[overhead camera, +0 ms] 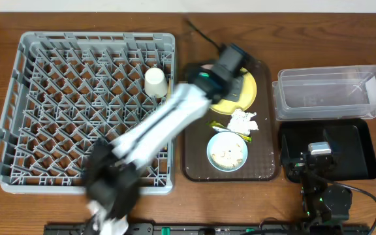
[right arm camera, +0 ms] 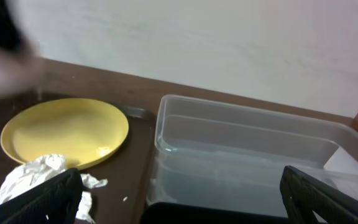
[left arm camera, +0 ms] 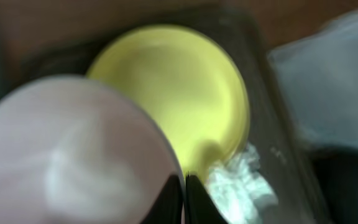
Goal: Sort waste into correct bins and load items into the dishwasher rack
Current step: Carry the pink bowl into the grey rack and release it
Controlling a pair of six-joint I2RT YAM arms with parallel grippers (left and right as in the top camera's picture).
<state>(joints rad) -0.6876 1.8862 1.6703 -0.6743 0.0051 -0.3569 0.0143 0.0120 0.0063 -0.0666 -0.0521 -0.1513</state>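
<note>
The small white cup (overhead camera: 155, 83) stands in the far right of the grey dishwasher rack (overhead camera: 96, 38). The left end effector (left arm camera: 185, 199) is clenched on another white cup's rim, above the yellow plate (overhead camera: 248, 91). At far right, the right end effector (overhead camera: 320, 153) hangs released over the black tray (overhead camera: 361, 153).

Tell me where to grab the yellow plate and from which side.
Probably its rim on the side facing the clear tub, coming in from the right. The yellow plate lies flat on the brown tray, so only the thin edge offers a pinch, and the tissue crowds its near edge.
</note>
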